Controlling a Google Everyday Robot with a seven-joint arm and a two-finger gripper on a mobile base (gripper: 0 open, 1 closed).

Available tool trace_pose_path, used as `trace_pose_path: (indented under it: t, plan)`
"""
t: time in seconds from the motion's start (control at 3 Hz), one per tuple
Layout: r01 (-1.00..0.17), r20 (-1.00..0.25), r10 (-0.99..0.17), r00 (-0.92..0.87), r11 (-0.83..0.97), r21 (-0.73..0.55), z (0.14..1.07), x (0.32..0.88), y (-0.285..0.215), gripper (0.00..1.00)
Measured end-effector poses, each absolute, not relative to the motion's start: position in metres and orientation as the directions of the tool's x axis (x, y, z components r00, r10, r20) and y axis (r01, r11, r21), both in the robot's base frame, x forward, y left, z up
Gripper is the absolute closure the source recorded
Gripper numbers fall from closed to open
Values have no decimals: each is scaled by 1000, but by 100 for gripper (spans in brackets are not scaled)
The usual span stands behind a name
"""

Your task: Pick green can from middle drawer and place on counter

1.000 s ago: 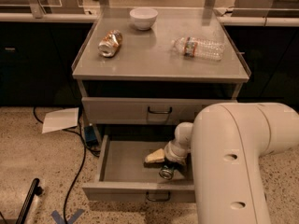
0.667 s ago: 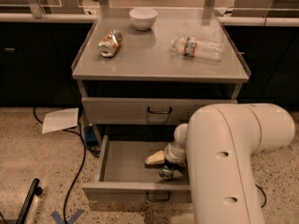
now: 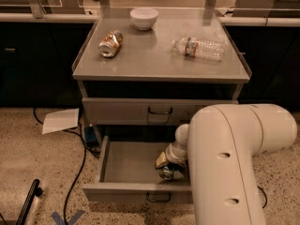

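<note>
The middle drawer [image 3: 126,165] stands pulled open under the counter [image 3: 154,55]. A small dark can with a silver end, the green can [image 3: 166,173], lies on the drawer floor near the front right. My gripper [image 3: 169,164] reaches down into the drawer from the big white arm [image 3: 229,163] and sits right over the can, touching or nearly touching it. A pale yellowish part of the gripper shows just left of the wrist. The arm hides the drawer's right side.
On the counter lie a dented copper-orange can [image 3: 110,43], a white bowl [image 3: 144,18] and a clear plastic bottle [image 3: 199,48]. The upper drawer [image 3: 159,110] is closed. A sheet of paper [image 3: 61,121] and cables [image 3: 82,149] lie on the floor at left.
The white arm has swung a little left and covers more of the drawer's right side. The gripper has sunk slightly lower over the can. The can has not visibly moved.
</note>
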State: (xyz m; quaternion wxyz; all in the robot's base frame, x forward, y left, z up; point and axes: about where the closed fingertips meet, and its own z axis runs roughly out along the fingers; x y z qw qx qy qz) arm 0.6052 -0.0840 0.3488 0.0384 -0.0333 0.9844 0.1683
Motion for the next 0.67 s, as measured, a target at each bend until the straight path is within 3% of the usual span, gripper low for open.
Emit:
trace_pose_path:
  t: [0.67]
  plan:
    - [-78,-87,-53,-995,941,329,349,605,-84,89]
